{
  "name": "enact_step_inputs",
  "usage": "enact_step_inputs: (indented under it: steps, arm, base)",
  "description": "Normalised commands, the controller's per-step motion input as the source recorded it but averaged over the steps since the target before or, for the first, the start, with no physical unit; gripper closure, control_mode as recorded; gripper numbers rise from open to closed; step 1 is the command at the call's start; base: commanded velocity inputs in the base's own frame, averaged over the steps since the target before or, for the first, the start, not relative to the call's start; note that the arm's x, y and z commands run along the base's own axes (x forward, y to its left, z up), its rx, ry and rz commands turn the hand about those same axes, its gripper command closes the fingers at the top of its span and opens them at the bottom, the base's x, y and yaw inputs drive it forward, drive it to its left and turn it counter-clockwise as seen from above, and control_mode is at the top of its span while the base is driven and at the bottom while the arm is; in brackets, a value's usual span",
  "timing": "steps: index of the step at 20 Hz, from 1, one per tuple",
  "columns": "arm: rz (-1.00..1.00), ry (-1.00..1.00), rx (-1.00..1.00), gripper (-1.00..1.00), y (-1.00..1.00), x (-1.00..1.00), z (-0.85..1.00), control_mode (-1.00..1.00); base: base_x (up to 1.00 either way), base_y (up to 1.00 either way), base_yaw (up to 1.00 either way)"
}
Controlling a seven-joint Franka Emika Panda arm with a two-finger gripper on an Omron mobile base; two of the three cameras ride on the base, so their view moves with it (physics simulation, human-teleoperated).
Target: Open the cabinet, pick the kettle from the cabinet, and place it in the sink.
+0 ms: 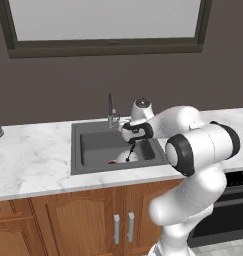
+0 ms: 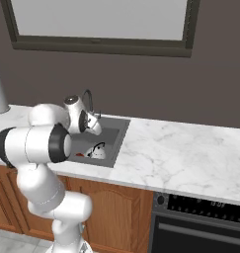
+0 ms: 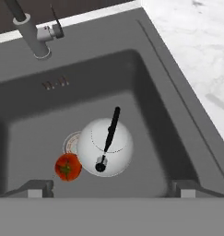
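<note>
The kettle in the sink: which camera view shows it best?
The hand view. It looks straight down on the whole kettle on the sink floor, beside a tomato. In the left base view the arm hides part of it, and in the right one it is small.
</note>
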Motion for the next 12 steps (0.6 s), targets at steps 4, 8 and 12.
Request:
enact_step_inputs:
  steps: [4,8,12]
  arm:
    - [0.24,-0.04,0.0,-1.0,-0.05,-0.27,0.35,-1.0]
    - [0.24,-0.04,-0.01,-1.0,-0.04,-0.31,0.36,-1.0]
    - [0.2,-0.09,-0.08,-1.0,-0.04,-0.34,0.35,-1.0]
  base:
    - [0.0,0.0,0.0]
    - [0.0,0.0,0.0]
    - [0.0,0.0,0.0]
